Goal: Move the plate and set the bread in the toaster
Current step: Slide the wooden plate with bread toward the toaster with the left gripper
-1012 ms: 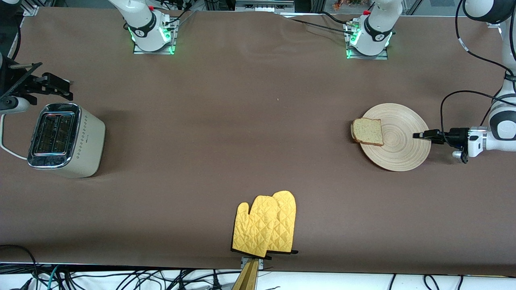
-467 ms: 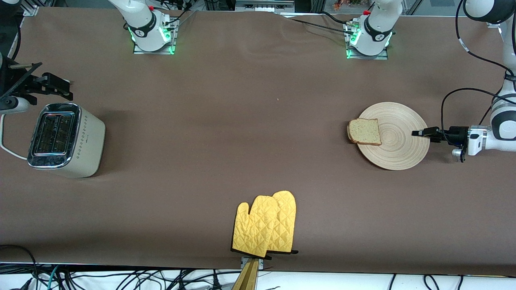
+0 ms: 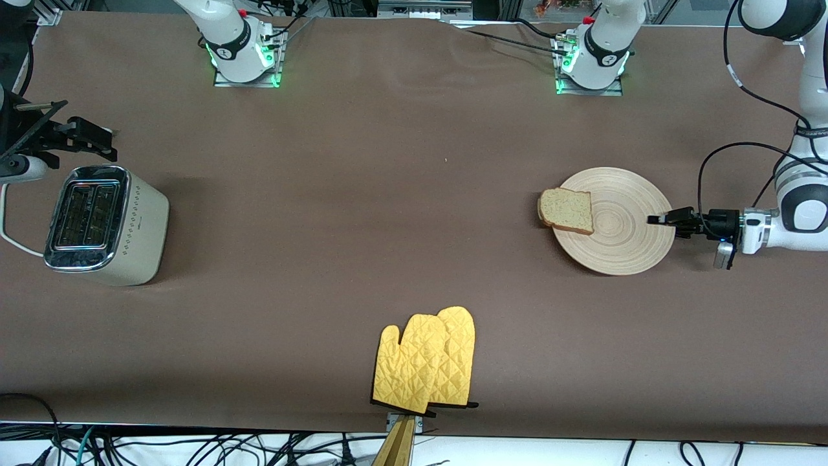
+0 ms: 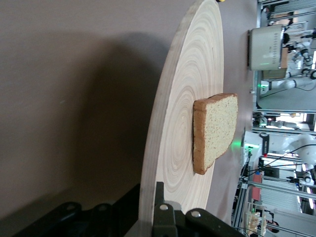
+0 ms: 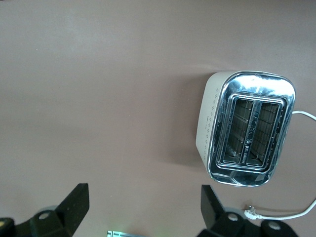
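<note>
The right gripper (image 3: 97, 139) is seen up in the air just by the toaster (image 3: 107, 223), at the right arm's end of the table; in the right wrist view its fingers (image 5: 74, 202) are spread wide w/ nothing between them, and the arm is judged to be waiting there so the slots (image 5: 249, 131) are close at hand once bread arrives. The toaster is stood upright, chrome top up, both slots empty, cord (image 5: 291, 215) trailing off its end. Mid-table, nearest the front camera, a pair of yellow mitts (image 3: 427, 359) is laid flat, not touched by either arm and prob. no part of this step. Toward the left arm's end the plate (image 3: 624, 243) is found, w/ the bread (image 3: 567, 210) lying flat on it, overhanging the rim on the side facing the toaster; that spot is presumably handy for a later pick by the right arm. The left gripper (image 3: 660, 219) is clamped shut on the plate's rim at the edge away from the bread; in the left wrist view one finger (image 4: 163, 219) is seen on top of the wood, the other below. A rim pinch is judged to be chosen so the plate can be dragged or carried toward the toaster w/o the slice being disturbed. Bread not yet in toaster; plate move is the step in hand.
</note>
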{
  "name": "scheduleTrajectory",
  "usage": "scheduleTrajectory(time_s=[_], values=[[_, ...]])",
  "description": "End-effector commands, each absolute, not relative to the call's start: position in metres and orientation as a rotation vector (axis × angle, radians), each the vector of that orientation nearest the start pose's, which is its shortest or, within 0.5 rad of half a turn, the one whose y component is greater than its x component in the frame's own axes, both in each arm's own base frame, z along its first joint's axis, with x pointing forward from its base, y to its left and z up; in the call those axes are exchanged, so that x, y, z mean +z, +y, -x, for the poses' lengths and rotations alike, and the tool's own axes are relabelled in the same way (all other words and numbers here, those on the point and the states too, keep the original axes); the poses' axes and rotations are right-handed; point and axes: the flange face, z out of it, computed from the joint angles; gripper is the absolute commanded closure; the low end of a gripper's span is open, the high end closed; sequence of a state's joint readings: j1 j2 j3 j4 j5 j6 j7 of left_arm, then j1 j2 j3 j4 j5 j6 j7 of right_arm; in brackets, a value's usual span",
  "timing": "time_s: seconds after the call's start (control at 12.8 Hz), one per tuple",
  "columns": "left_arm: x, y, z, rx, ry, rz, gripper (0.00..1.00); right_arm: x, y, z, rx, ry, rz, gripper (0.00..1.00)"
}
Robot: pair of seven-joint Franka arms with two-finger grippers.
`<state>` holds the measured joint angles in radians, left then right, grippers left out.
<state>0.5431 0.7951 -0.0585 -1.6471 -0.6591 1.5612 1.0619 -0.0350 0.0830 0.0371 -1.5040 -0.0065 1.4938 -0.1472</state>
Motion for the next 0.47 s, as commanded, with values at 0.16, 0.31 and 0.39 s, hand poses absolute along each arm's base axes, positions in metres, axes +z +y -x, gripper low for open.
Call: scheduleTrajectory(time_s=[0.16, 0.31, 0.39], values=[[0.158, 0.107, -0.587, -0.198, -0.37, -1.904, 1.0, 0.608, 0.0, -0.572, 0.143, -0.225, 3.116, 0.0], [0.174, 0.043, -0.606, -0.199, -0.354, -1.866, 1.0, 0.608, 0.0, -0.572, 0.145, -0.233, 3.115, 0.0], [0.189, 0.007, -0.613, -0.208, -0.339, -1.852, 1.0, 0.608, -0.001, -0.572, 0.145, -0.23, 3.115, 0.0]])
